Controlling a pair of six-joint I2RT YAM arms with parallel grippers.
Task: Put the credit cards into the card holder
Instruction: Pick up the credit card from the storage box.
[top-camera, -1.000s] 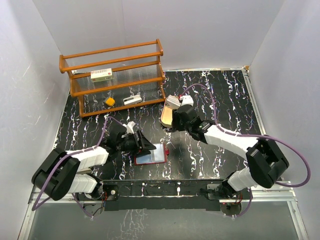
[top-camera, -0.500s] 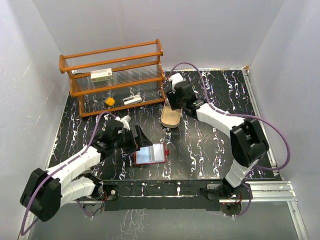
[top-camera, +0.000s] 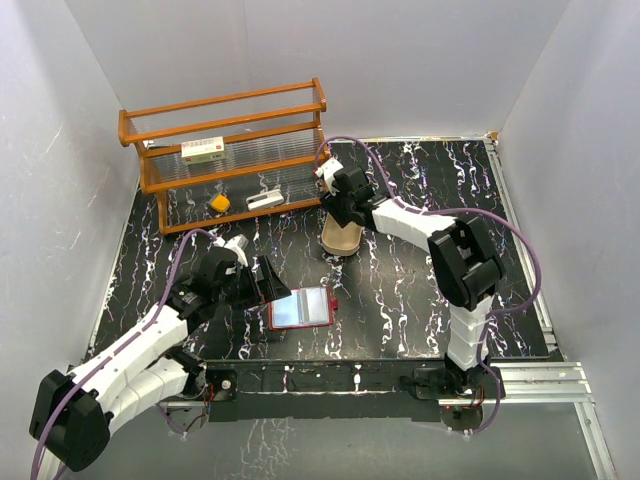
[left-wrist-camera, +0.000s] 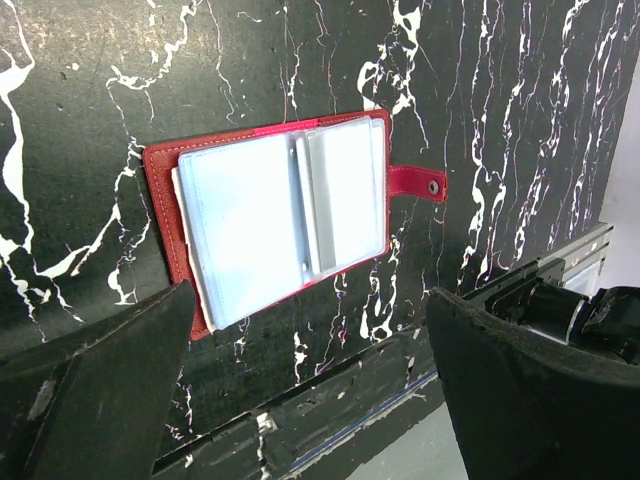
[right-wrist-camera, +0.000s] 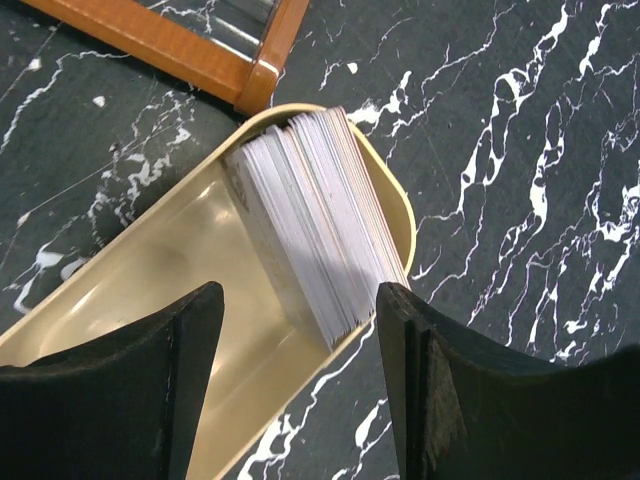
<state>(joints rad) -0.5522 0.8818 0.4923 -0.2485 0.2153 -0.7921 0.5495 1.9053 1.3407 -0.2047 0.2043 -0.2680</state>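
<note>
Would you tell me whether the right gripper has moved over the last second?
Yes. The right gripper has moved up the overhead view, closer to the wooden rack.

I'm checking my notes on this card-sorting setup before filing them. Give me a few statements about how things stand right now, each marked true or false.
1. The dark-red folding card holder lies open on the black marbled table. True.
2. The stack of pale plastic cards sits inside that holder. False: it sits in the tan oval tray.
3. The left claw is shut on the holder. False: it is open and holds nothing.
4. The right claw is open, its jaws either side of the cards. True.
5. The white red-labelled box lies on the table. False: it is on the orange wooden rack.
</note>
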